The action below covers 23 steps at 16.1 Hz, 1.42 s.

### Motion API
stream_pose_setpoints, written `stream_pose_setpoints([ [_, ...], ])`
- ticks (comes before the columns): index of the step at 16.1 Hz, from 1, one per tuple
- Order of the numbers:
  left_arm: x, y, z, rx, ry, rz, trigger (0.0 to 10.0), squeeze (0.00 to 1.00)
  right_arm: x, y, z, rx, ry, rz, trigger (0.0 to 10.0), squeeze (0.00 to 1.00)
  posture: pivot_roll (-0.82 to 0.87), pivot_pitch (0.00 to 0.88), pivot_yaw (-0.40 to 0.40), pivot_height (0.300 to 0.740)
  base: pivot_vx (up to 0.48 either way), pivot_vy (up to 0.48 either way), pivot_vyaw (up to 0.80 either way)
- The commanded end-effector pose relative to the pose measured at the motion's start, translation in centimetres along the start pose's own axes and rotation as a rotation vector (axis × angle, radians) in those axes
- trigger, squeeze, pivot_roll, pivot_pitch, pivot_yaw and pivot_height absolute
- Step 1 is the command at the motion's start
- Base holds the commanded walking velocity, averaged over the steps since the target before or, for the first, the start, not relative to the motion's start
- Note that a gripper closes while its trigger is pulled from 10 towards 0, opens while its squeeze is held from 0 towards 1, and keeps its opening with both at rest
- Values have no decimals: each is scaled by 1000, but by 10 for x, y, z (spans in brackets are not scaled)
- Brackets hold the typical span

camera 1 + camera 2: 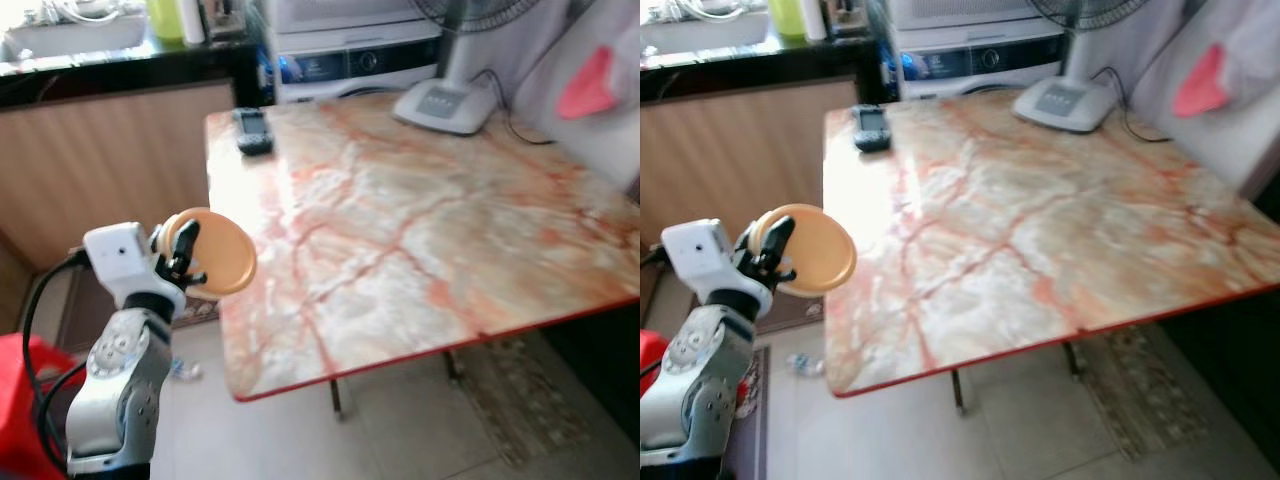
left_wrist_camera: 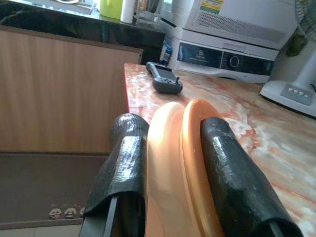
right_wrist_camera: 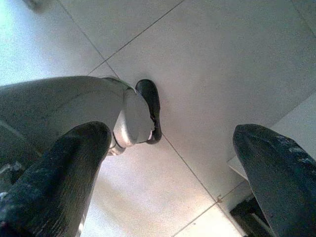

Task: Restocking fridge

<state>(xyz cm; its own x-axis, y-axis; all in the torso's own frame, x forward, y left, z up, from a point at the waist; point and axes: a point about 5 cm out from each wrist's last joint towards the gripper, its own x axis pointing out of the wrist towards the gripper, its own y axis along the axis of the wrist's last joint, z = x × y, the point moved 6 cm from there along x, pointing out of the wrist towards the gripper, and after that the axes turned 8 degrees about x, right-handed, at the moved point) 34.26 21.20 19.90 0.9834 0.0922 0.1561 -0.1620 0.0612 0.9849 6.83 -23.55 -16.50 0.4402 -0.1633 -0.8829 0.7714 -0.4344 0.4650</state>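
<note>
We hold a round, flat orange plastic container with a paler peach-coloured lid (image 1: 215,253) in our left gripper (image 2: 170,163). It stands on edge, its broad face turned toward the camera in the head views, just off the near left edge of the marble-patterned table top (image 1: 420,220). In the left wrist view, we see its two rims side by side, pinched between the two black fingers (image 2: 123,163).

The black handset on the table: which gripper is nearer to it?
Left. The left gripper, holding an orange disc, is beside the table's edge, short of the handset. The right gripper hangs above the floor.
</note>
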Motion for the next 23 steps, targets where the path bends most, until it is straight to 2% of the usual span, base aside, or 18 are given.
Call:
stream_pose_setpoints([
  [1, 1, 1, 2, 1, 0, 8, 10000, 0, 0, -6, -12, 8, 36, -19, 10000, 0, 153, 56, 36, 740, 0, 0, -800],
  [5, 2, 1, 2, -4, 2, 8, 10000, 0, 1, -6, -13, 2, 39, -22, 10000, 0, 154, 55, 33, 740, 0, 274, -800],
  [9, 2, 2, 3, -6, 2, 13, 10000, 0, 1, -7, -13, 0, 40, -26, 10000, 0, 153, 56, 32, 740, 0, 0, -800],
  [11, 2, 2, 3, -10, 1, 13, 10000, 0, 0, -7, -13, -1, 41, -26, 10000, 0, 152, 57, 32, 740, 0, 480, -800],
  [23, 2, 6, 13, -18, -42, 35, 10000, 0, 0, -9, -13, 0, 42, -31, 10000, 0, 155, 62, 35, 740, 0, 0, -800],
])
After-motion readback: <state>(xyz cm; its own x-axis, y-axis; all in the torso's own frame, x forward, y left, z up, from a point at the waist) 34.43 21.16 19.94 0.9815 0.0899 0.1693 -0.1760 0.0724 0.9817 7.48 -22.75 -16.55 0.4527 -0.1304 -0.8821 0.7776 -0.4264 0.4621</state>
